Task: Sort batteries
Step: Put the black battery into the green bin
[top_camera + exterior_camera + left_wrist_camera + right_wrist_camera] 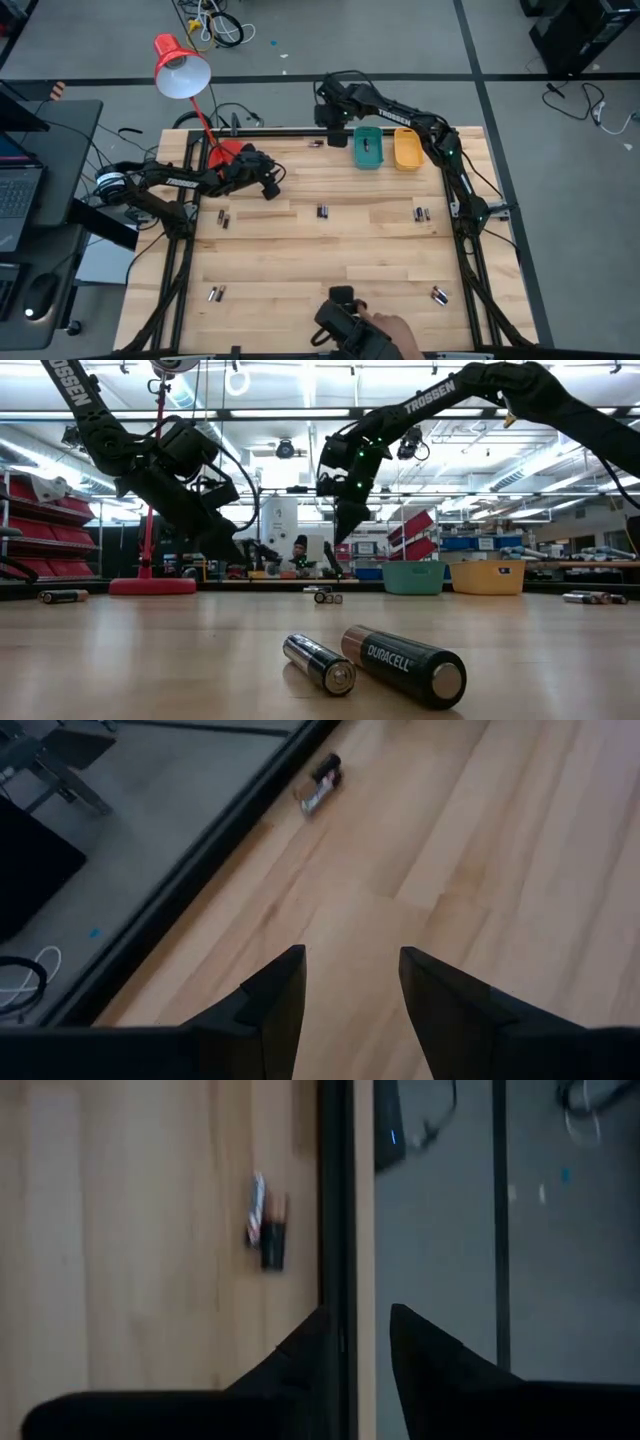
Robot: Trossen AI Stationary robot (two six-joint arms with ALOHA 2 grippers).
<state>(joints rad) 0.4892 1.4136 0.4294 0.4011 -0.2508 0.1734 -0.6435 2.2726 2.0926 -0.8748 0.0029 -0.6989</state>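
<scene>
Batteries lie in small pairs across the wooden table (330,250): one pair at the left (223,217), one in the middle (322,211), one at the right (421,213), and others near the front (215,293) (438,294). Two batteries (405,663) lie close to the low camera. Another pair (316,143) sits by the back edge, seen in the right wrist view (268,1220). My right gripper (328,118) (358,1320) hovers over that edge, slightly open and empty. My left gripper (272,186) (350,965) hangs open and empty above the back left, with a battery pair (320,782) ahead of it.
A teal bin (368,147) with a dark cell in it and an orange bin (407,148) stand at the back right. A red desk lamp (182,68) rises at the back left. A person's hand (388,330) holds a dark object at the front edge.
</scene>
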